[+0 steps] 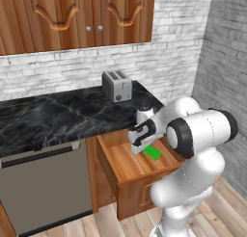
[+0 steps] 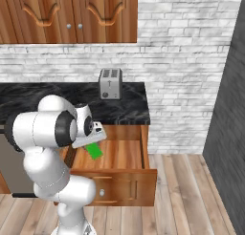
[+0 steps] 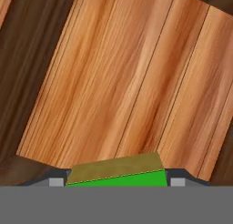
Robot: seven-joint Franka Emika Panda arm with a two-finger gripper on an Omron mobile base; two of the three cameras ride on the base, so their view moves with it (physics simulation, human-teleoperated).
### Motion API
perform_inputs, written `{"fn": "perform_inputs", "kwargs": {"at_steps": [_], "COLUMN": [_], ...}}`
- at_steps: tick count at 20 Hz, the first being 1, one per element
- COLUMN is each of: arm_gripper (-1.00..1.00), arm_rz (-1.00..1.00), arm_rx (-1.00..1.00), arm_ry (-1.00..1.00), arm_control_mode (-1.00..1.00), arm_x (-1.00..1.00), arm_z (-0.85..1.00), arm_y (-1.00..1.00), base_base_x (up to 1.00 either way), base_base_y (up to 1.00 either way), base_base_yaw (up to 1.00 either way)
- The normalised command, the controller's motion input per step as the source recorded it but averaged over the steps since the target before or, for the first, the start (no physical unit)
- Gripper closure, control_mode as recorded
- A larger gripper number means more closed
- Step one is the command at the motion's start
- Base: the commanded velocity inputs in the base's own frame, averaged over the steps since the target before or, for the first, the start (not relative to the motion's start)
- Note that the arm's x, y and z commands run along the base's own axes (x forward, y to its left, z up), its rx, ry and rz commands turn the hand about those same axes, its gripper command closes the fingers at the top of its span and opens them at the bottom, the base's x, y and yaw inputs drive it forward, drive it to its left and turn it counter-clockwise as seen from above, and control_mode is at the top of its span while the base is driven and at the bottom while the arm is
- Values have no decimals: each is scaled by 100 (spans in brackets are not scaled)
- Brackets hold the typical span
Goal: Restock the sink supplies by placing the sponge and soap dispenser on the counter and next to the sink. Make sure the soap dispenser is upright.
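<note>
One sponge (image 3: pixel 117 173) sits between the hand's (image 3: pixel 113 182) two fingertips (image 3: pixel 55 182).

Glossy veined marble counter (image 1: pixel 58 118), grained wooden drawer (image 2: pixel 124 157), brushed-metal toaster (image 1: pixel 117 85).

The counter (image 1: pixel 58 118) is a long black marble-look top with thin pale veins, running along the white brick wall on wooden cabinets. A silver toaster (image 1: pixel 117 85) stands on it near its right end, close to the wall — upright, slots on top. The rest of the black surface that can be seen is bare.

Below the counter's right end an open wooden drawer (image 2: pixel 125 157) juts out toward the near side. Above its plank bottom the hand holds the sponge (image 2: pixel 94 150), green face up, toward the drawer's left half. From the hand camera its yellow-brown side layer (image 3: pixel 116 168) appears beneath the green top, raised above the drawer boards.
</note>
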Motion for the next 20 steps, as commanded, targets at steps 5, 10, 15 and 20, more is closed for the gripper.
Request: {"fn": "perform_inputs", "kwargs": {"at_steps": [5,10,15,20], "arm_gripper": [100,100,100,100], "arm_rz": [0,0,0,0], "arm_rx": [2,0,0,0], "arm_ry": [-12,-1,1,1], "arm_control_mode": [-100,-100,-100,100], "arm_x": [-24,0,0,-1], "arm_z": [100,72,24,3], "arm_y": [0,17,62,19], "base_base_x": [0,0,0,-1], "base_base_y": [0,0,0,80], "base_base_yaw": [0,0,0,0]}}
